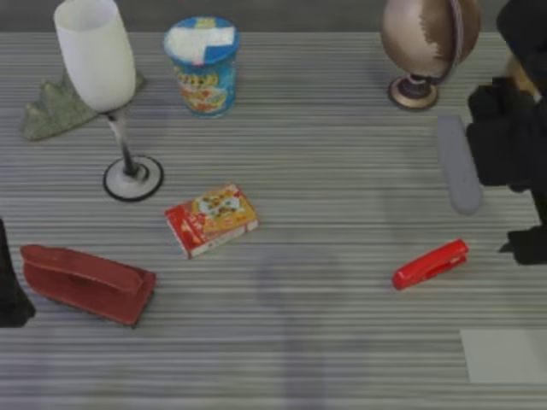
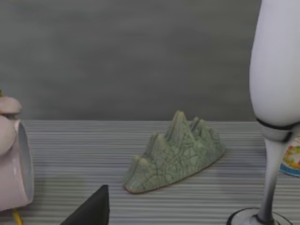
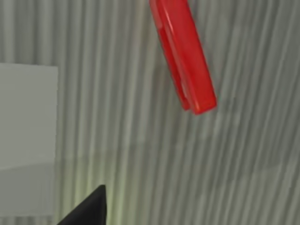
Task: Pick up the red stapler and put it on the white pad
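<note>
Currently the red stapler (image 1: 431,264) lies flat on the striped tabletop (image 1: 342,171), toward the right edge and a little below mid-height in the top view, its long axis tilted so that the end nearer the right edge sits slightly higher. Nothing touches it. The white pad (image 1: 504,355) lies flat in the near right corner of the tabletop, apart from the stapler, with bare striped surface between the two. In the right wrist view the stapler (image 3: 183,55) and one edge of the pad (image 3: 27,140) show side by side with a gap between them.

My right arm (image 1: 513,128) hangs dark over the right edge of the tabletop, above and beside the stapler, not in contact with it. Only one black fingertip (image 3: 86,210) shows in its wrist view, so whether the right gripper is spread or pressed together cannot be told. My left arm (image 1: 10,286) sits at the left edge, parked, with only a dark sliver in view; its gripper's state cannot be told either.

Elsewhere on the tabletop: a white goblet (image 1: 101,68) and a green crackled rock-shaped piece (image 2: 176,152) near the far left corner, a blue cup of noodles (image 1: 202,64) beside them, a bronze globe (image 1: 427,43) toward the far right, a grey oblong object (image 1: 459,162) below it, a red-and-yellow snack box (image 1: 211,219) near the middle, and a dark red brush (image 1: 85,282) near the left edge.
</note>
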